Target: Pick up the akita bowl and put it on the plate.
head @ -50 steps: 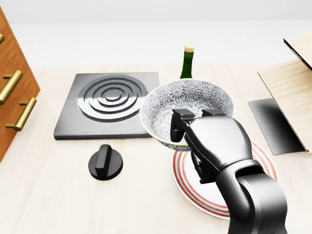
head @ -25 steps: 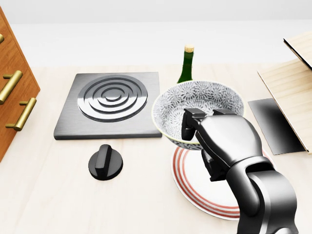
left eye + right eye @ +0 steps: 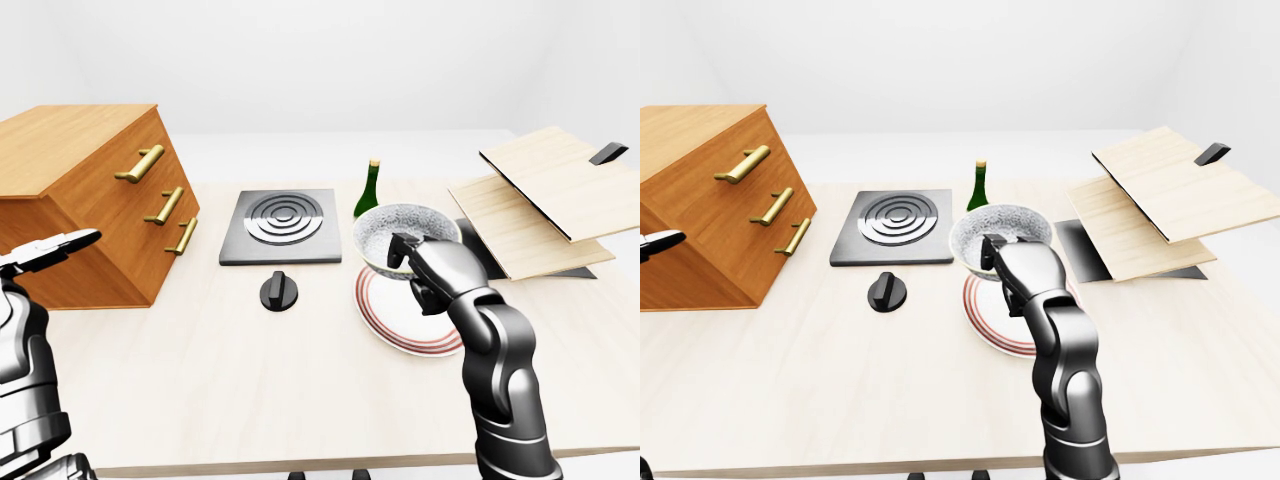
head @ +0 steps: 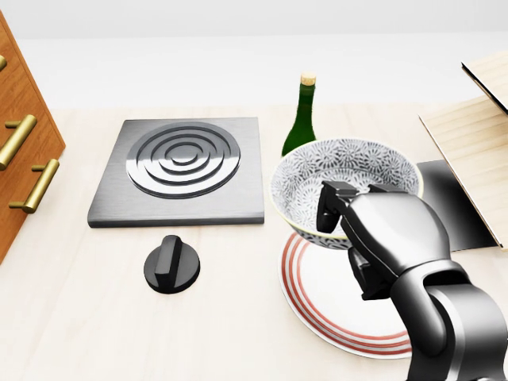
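Observation:
The akita bowl [image 4: 329, 173], white with a dark flower pattern, hangs in the air over the upper part of the plate [image 4: 325, 305], a white plate with red rings. My right hand [image 4: 337, 213] grips the bowl's near rim, its fingers closed round it. The bowl tilts slightly toward me. My left hand [image 3: 50, 251] shows at the left edge of the left-eye view, beside the wooden drawer unit, fingers spread and holding nothing.
A green bottle [image 4: 301, 111] stands just above the bowl. A grey stove plate [image 4: 181, 168] with a black knob [image 4: 171, 266] below it lies to the left. A wooden drawer unit [image 3: 95, 200] is at far left; wooden boards [image 3: 545, 195] lie at right.
My right hand has carried the bowl to the right, from above the plate's left edge to over its upper middle. The bottle shows more now.

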### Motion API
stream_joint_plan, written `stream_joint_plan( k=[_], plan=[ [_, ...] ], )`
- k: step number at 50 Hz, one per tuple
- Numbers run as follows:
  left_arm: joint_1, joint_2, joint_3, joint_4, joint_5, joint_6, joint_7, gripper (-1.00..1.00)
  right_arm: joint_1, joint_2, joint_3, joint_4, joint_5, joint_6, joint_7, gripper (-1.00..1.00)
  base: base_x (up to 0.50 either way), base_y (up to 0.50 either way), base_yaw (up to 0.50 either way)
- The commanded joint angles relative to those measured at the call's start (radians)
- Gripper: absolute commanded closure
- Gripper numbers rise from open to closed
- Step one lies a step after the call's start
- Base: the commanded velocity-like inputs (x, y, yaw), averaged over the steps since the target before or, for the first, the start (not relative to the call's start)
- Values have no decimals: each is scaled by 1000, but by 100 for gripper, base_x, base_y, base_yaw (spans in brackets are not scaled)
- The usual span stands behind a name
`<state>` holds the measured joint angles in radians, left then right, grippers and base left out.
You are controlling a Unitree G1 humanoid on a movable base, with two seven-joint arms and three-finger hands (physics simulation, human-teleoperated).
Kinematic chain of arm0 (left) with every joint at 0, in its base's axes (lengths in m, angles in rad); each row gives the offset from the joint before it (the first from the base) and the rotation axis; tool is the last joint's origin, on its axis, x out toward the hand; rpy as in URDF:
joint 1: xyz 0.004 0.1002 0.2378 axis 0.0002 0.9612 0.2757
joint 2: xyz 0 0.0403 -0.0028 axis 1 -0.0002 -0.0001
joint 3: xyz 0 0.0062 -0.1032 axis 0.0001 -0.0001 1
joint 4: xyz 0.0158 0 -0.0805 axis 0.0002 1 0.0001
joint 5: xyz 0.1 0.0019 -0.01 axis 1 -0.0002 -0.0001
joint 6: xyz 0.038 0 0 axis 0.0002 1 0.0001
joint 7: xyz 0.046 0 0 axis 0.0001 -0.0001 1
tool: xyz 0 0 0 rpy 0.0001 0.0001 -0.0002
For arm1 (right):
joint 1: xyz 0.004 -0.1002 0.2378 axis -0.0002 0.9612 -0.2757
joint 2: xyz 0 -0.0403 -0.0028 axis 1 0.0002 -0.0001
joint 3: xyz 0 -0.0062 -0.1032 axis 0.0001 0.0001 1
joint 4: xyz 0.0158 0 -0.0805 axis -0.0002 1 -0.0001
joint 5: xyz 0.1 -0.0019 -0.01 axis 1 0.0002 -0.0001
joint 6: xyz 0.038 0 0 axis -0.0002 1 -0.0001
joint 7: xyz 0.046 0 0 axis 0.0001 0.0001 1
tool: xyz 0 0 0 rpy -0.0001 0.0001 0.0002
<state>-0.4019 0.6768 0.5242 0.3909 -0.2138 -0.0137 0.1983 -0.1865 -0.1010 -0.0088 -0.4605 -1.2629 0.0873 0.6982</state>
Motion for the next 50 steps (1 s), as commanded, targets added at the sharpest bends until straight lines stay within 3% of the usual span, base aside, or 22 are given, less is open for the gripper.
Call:
stream_joint_plan(
  k=[1,50],
  plan=[
    [8,0,6,-11,-1,5,-3,-100,8,-23,-37,-17,16,0,0,100,0,0,0],
    [-42,11,-23,52,6,-16,8,-100,9,-41,-49,61,102,0,0,100,0,0,0]
  ],
)
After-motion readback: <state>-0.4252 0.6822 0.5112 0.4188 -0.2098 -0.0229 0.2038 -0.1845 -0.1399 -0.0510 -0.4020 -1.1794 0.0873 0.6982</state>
